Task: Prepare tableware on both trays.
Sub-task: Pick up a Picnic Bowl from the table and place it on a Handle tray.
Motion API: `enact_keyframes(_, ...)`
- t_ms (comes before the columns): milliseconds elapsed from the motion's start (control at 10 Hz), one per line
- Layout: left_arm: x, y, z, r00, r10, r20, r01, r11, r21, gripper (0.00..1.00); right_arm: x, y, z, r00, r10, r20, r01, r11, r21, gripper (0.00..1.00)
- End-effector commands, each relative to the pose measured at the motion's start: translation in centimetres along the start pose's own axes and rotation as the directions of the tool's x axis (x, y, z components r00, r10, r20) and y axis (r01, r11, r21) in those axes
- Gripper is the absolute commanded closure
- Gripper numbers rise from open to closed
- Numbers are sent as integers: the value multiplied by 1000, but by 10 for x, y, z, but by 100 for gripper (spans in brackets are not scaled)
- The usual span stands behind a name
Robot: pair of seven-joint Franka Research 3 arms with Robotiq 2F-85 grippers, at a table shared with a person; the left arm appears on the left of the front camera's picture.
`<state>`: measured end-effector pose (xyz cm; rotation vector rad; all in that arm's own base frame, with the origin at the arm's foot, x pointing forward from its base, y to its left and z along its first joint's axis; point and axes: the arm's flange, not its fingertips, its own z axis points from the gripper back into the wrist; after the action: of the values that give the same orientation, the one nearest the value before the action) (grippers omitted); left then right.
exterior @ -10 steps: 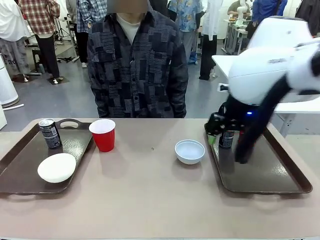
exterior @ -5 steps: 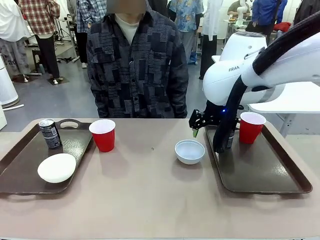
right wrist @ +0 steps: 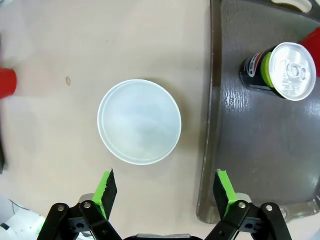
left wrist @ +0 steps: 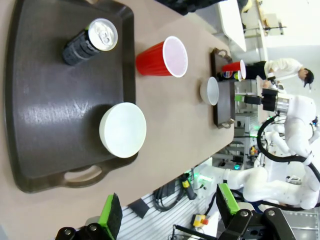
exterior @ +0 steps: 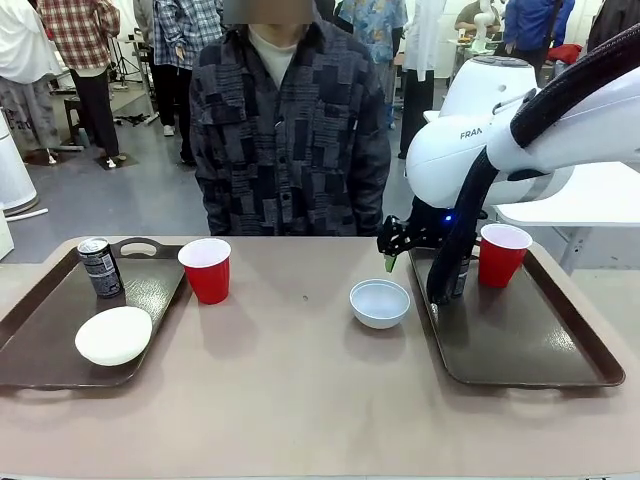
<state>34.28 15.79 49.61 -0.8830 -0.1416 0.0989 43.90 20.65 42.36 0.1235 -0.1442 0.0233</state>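
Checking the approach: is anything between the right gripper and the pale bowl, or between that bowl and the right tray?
Nothing visible. The right gripper hangs open over the pale bowl, which sits on table beside the right tray; the can stands farther in.

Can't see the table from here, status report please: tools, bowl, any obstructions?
Left tool open, empty. Right tool open, above bluish bowl, on table beside right tray. Nothing between tool and bowl.
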Motion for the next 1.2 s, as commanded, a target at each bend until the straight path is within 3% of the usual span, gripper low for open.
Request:
enact_keyframes(0,1,0,2,1000,-15,7,15,1000,-22,0,19,7,-33,1000,-8,19,8,999,-31,0)
enact_keyframes(500,1,0,2,1000,-15,7,15,1000,-22,0,38,16,-88,997,53,-56,-58,995,-81,0)
enact_keyframes(600,1,0,2,1000,-15,7,15,1000,-22,0,40,18,-95,994,70,-79,-77,994,-83,19)
enact_keyframes(700,1,0,2,1000,-15,7,15,1000,-22,0,40,18,-98,993,75,-88,-83,993,-86,19)
enact_keyframes(800,1,0,2,1000,-15,7,15,1000,-22,0,41,17,-100,993,72,-93,-80,993,-86,39)
enact_keyframes(900,1,0,2,1000,-15,7,15,1000,-22,0,42,16,-102,993,66,-100,-75,993,-89,25)
enact_keyframes(1000,1,0,2,1000,-15,7,15,1000,-22,0,41,15,-103,992,65,-105,-75,993,-91,58)
enact_keyframes(1100,1,0,2,1000,-15,7,15,1000,-22,0,40,16,-102,992,68,-104,-77,993,-91,44)
